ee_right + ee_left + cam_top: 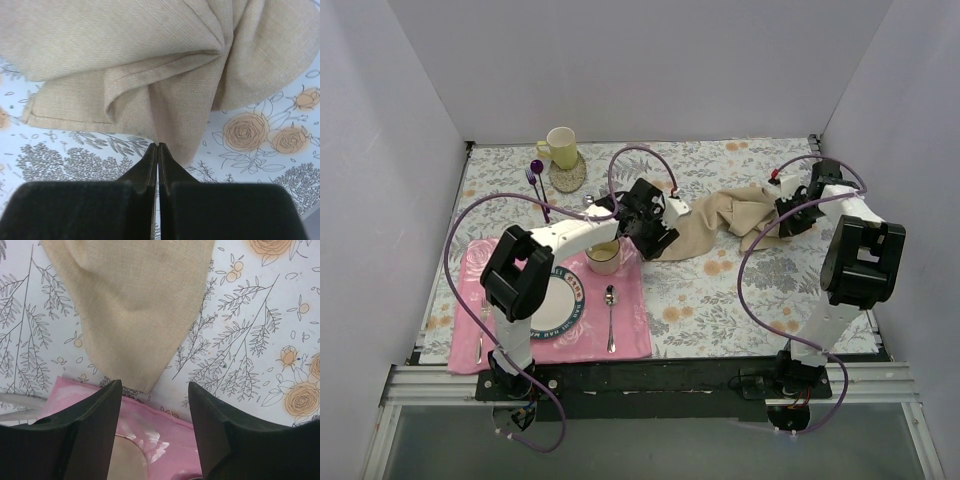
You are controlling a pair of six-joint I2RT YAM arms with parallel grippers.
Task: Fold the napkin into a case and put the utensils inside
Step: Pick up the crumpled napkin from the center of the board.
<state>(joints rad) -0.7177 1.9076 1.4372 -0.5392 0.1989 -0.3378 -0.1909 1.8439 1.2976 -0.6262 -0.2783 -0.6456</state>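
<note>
- Shows the left gripper (155, 389) near table centre, jaws spread, grasping nothing.
- Places a pointed corner of the plain beige-tan soft cloth napkin (135, 305) just ahead of that open claw, centred between its jaws, not touching.
- Lays the napkin crumpled on the grey floral tablecloth (720, 290), long axis running left to right between both grippers.
- Shows the right gripper (158, 145) at the cloth's right end, clenched tight, apparently nipping its edge.
- Suggests the left arm sits nearest the free corner.

napkin (720, 222) x1, plate (566, 302) x1, placemat (632, 330) x1, cups (560, 146) (603, 258) x2, coaster (568, 180) x1, tools (155, 390) (158, 146) x2; cutlery (610, 312) qty unclear
</note>
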